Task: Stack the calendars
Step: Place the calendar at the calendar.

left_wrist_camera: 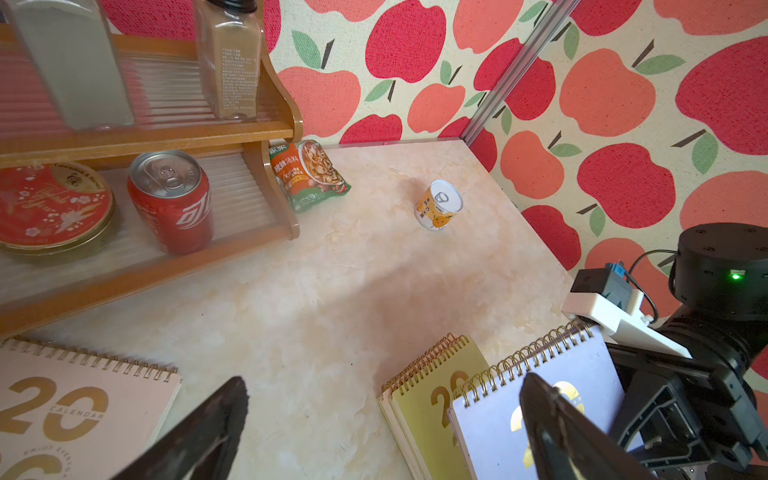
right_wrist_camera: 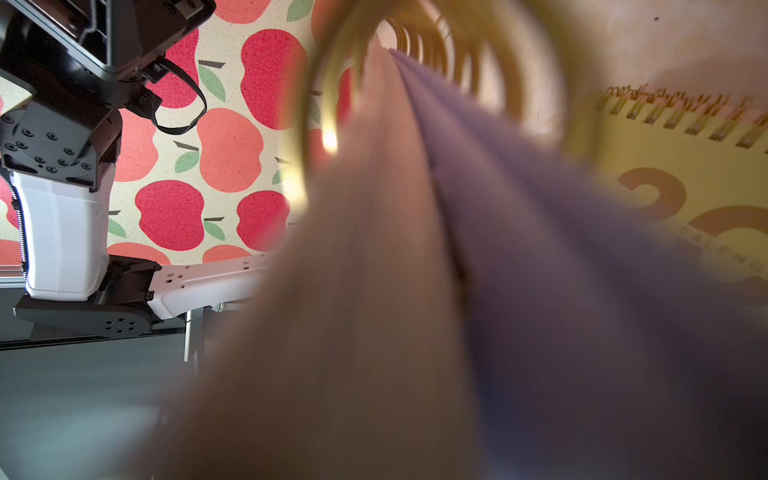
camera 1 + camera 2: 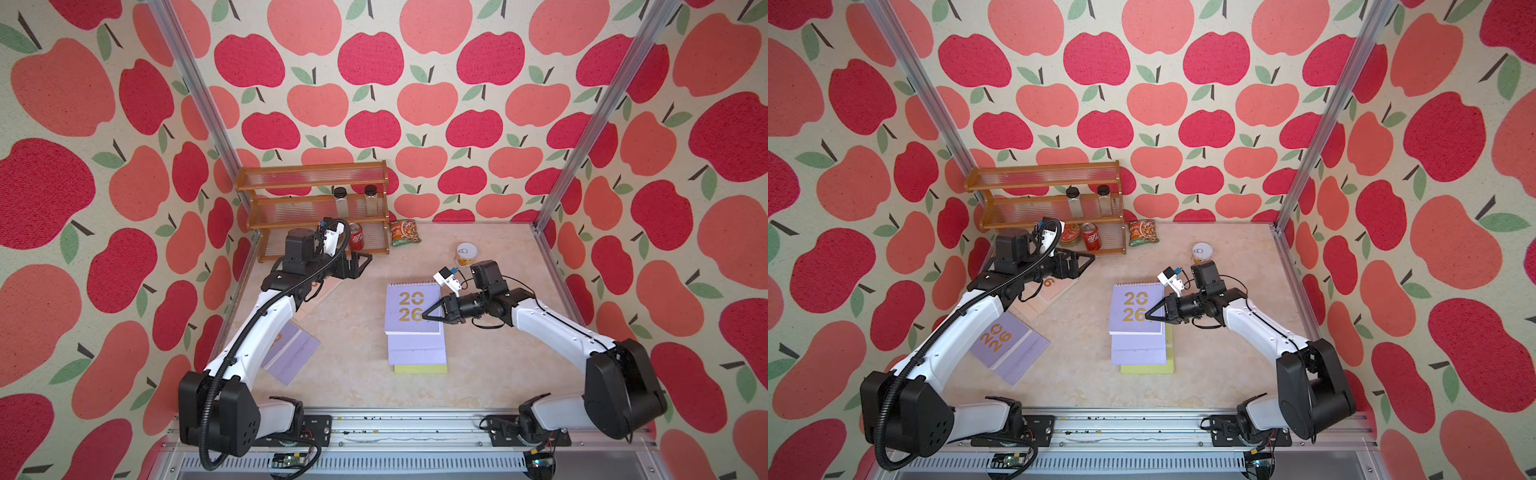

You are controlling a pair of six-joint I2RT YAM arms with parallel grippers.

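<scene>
A lilac calendar [image 3: 409,309] [image 3: 1133,309] with gold "2026" sits mid-table over a yellow-green calendar [image 3: 419,369] [image 1: 436,395] [image 2: 685,166]. My right gripper [image 3: 427,316] [image 3: 1149,316] is shut on the lilac calendar's right edge. In the right wrist view its blurred pages hide the jaws. Another lilac calendar [image 3: 291,353] [image 3: 1007,345] lies at the left, partly under my left arm. A pink calendar [image 3: 1054,291] [image 1: 62,415] lies behind it. My left gripper [image 3: 365,266] [image 3: 1086,266] [image 1: 382,415] hangs open and empty by the shelf.
A wooden shelf [image 3: 316,195] at the back left holds two jars, a red can [image 1: 172,203] and a red tin [image 1: 50,208]. A green snack packet [image 3: 404,232] leans beside it. A small yellow can [image 3: 466,253] stands behind my right wrist.
</scene>
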